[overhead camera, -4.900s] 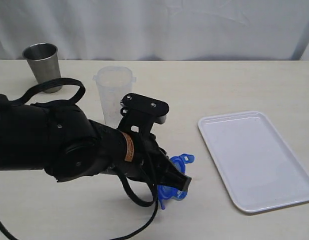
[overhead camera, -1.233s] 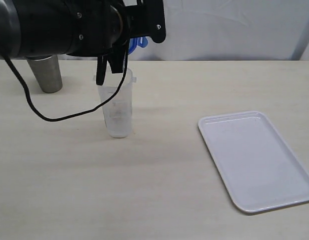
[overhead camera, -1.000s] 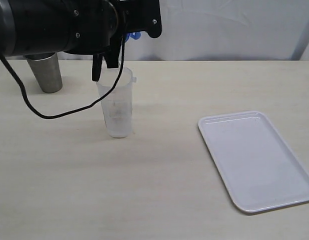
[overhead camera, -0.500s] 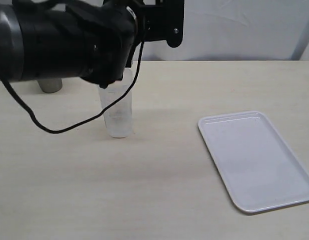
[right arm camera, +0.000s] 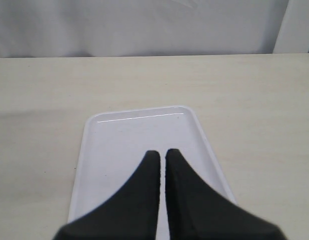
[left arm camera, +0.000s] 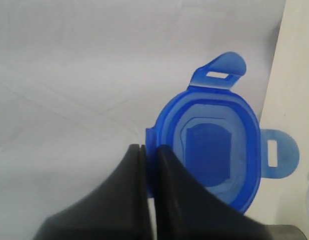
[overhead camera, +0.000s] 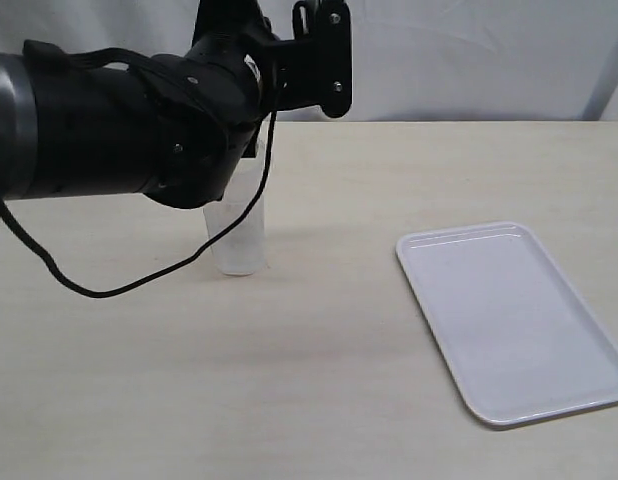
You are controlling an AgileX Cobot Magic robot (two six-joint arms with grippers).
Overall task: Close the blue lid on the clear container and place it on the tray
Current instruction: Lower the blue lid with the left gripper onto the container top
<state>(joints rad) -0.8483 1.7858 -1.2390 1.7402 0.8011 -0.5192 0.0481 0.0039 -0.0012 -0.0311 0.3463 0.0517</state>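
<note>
My left gripper (left arm camera: pixel 150 148) is shut on the edge of the blue lid (left arm camera: pixel 214 150), whose snap tabs and darker square centre show in the left wrist view. In the exterior view the left arm (overhead camera: pixel 139 130) hangs over the clear container (overhead camera: pixel 239 240) and hides its rim and the lid; only the container's lower part shows, standing upright on the table. The white tray (overhead camera: pixel 514 320) lies flat at the right. My right gripper (right arm camera: pixel 162 152) is shut with nothing in it, held up off the near side of the tray (right arm camera: pixel 114 145); it does not show in the exterior view.
A white curtain backs the table. The left arm's black cable (overhead camera: pixel 139 285) loops down beside the container. The steel cup is hidden behind the left arm.
The left arm has carried the lid from the table up over the container, then swung so that it now covers the container's rim and the steel cup. The tray has not moved.
</note>
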